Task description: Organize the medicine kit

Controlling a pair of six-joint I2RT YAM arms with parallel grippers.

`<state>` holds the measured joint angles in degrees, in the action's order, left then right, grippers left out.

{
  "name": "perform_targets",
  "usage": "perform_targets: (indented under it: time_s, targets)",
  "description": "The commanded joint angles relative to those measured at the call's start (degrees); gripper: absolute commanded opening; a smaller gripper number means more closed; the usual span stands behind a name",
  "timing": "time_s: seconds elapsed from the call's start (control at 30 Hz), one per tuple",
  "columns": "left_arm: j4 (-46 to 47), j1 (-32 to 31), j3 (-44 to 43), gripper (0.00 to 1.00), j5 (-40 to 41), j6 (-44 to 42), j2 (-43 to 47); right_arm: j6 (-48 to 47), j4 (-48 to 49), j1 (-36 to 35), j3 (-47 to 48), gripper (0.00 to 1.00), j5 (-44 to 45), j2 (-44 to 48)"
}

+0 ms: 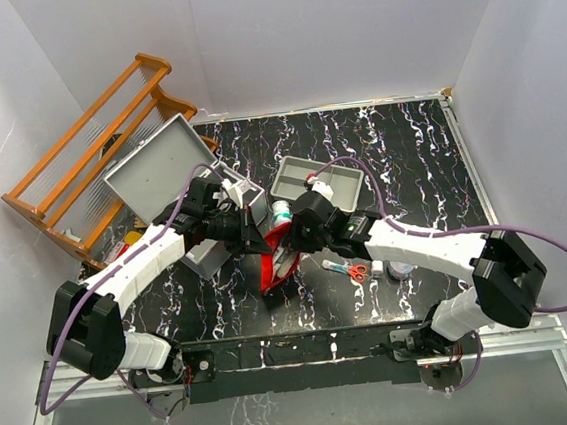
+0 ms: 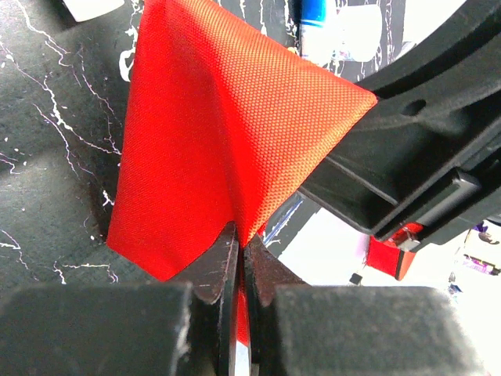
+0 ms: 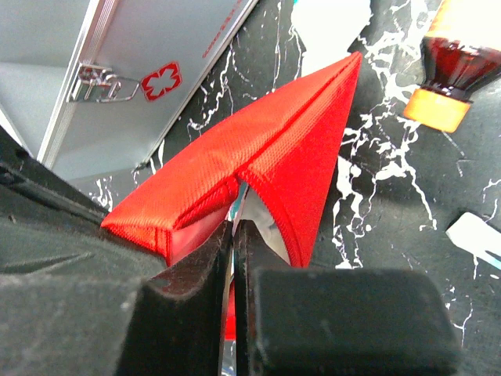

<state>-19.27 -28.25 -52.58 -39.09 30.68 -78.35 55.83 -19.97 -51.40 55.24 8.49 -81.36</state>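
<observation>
The medicine kit [image 1: 223, 192], a grey metal case with its hinged lid thrown back, sits on the left part of a black, white-veined table [image 1: 414, 160]. The right wrist view shows its smooth brushed side, a small metal latch and a red cross mark. Just in front of the kit and to its right, both arms meet over a red pouch [image 1: 278, 258]. The left gripper [image 1: 254, 237] is clenched on one edge of the pouch, and the right gripper [image 1: 292, 234] is closed on a thin item in its open mouth, each with black fingers pressed close together. The pouch is coarse woven fabric with a fine dotted weave, soft and limp. It is tented into sharp folds at the left pinch, and pale items show inside the open pouch. This looks like a two-handed filling of the pouch, probably to sort it into the kit. To do that well, the left arm should hold the pouch still while the right lets go and draws back. Pulling away before letting go could drag the thin fabric out of the left pinch. Slack could let it sag onto things below. Right of the kit lies a shallow grey tray [image 1: 305, 174] of rigid plastic or metal. Behind the kit on the left leans a slatted orange wooden rack [image 1: 96, 140]. Farther right of the pouch lie red-handled scissors [image 1: 349, 269].
</observation>
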Motion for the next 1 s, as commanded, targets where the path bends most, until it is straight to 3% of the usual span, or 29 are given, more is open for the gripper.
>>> perform_targets:
  time_s: [0.0, 0.3, 0.53, 0.7, 0.97]
  targets:
    - [-0.3, 0.0, -1.3, 0.00, -3.2, -1.4, 0.3, -0.5, 1.3, -0.2, 4.0, 0.04, 4.0, -2.2]
    - [0.0, 0.0, -1.5, 0.00, -0.9, -0.2, 0.5, -3.4, -4.7, -0.2, 6.2, 0.15, 3.7, -2.8]
    - [-0.9, 0.0, -2.0, 0.00, 0.6, -0.1, 0.3, -5.0, -4.5, -0.2, 6.9, 0.38, 1.3, 3.0]
    - [-1.2, 0.0, -2.3, 0.00, 1.3, 0.0, 0.2, -3.7, -4.5, -0.1, 5.1, 0.44, 0.5, 6.9]
    - [-2.5, 0.0, -2.8, 0.00, 3.3, 1.0, 0.4, -1.0, -10.9, 0.7, -0.2, 0.56, 12.0, 13.3]
